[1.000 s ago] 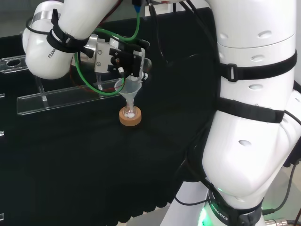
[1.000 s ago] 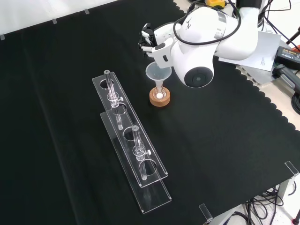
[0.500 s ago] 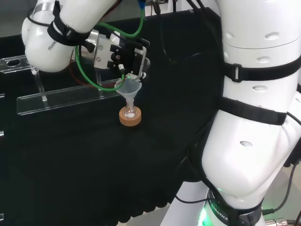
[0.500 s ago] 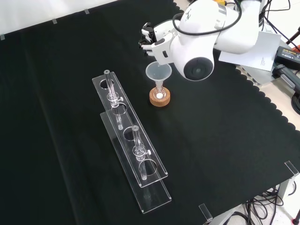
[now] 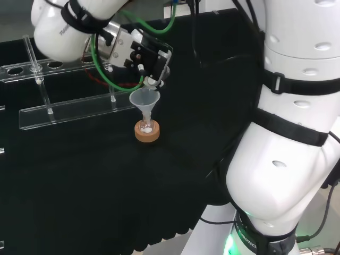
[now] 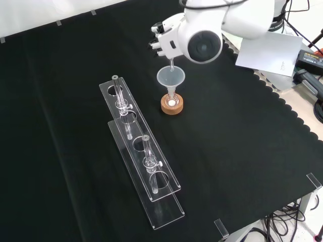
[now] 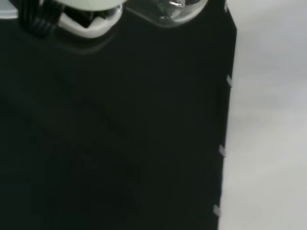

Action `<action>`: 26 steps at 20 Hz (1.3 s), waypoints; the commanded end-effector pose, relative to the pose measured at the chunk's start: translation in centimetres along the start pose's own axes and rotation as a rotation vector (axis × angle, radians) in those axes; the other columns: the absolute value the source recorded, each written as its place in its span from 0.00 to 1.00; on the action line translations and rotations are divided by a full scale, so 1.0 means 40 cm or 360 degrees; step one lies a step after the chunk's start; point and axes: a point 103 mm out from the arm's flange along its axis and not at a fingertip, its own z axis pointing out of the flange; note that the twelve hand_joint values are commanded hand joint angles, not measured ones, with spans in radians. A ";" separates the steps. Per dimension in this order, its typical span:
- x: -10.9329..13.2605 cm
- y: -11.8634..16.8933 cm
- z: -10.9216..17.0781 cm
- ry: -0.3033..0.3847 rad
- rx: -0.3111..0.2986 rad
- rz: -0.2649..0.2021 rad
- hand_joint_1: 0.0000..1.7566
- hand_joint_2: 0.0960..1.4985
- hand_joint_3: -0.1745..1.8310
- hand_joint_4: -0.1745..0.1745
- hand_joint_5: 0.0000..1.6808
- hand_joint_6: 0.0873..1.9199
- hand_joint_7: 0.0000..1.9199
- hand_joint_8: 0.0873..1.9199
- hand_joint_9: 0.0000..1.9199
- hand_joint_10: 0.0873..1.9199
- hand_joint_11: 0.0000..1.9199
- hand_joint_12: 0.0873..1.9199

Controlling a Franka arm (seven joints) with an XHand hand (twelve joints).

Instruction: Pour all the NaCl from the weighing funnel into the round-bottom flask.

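- Head view: one funnel (image 5: 144,100) stands with its stem in one round-bottom flask (image 5: 147,127), which sits on one cork ring (image 5: 147,133) on the black surface (image 5: 95,191). White grains lie in the flask's bottom. One clear two-level rack lies at about 10 o'clock from the flask.
- Head view: the hand (image 5: 146,58) hangs at 12 o'clock above the funnel, fingers curled round a small clear piece, the weighing funnel (image 5: 155,82), whose tip points down to the funnel's rim.
- Front view: one funnel (image 6: 170,78) over one flask (image 6: 172,101) on its cork ring (image 6: 172,106); a white spot shows inside the flask. One two-level rack lies at 7 o'clock from it, with two upright glass tubes (image 6: 119,96).
- Front view: the hand (image 6: 164,40) is at 12 o'clock from the funnel, partly behind the arm's white link; a thin clear tip (image 6: 171,64) reaches down from it to the funnel's mouth.
- Wrist view: a blurred part of the hand (image 7: 86,19) and a clear rounded glass piece (image 7: 177,7) beside it, over the black cloth (image 7: 120,134).
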 end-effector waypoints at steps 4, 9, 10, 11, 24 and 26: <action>-0.044 0.012 0.043 0.0380 0.0003 -0.0015 0.64 0.43 0.39 1.00 0.75 0.32 0.41 0.29 0.68 0.00 0.62 0.38; -0.073 0.025 0.073 0.0570 0.0006 -0.0012 0.64 0.43 0.39 1.00 0.75 0.32 0.41 0.30 0.68 0.00 0.62 0.38; -0.081 0.028 0.079 0.0608 0.0004 -0.0013 0.64 0.43 0.39 1.00 0.75 0.32 0.41 0.30 0.68 0.00 0.62 0.38; -0.087 0.031 0.084 0.0645 0.0004 -0.0014 0.64 0.43 0.39 1.00 0.75 0.32 0.41 0.30 0.68 0.00 0.62 0.38; -0.156 0.066 0.171 0.1094 -0.0065 -0.0031 0.63 0.43 0.39 1.00 0.75 0.33 0.41 0.30 0.68 0.00 0.62 0.38; -0.162 0.069 0.187 0.1139 -0.0066 -0.0032 0.63 0.43 0.39 1.00 0.75 0.33 0.41 0.30 0.68 0.00 0.62 0.38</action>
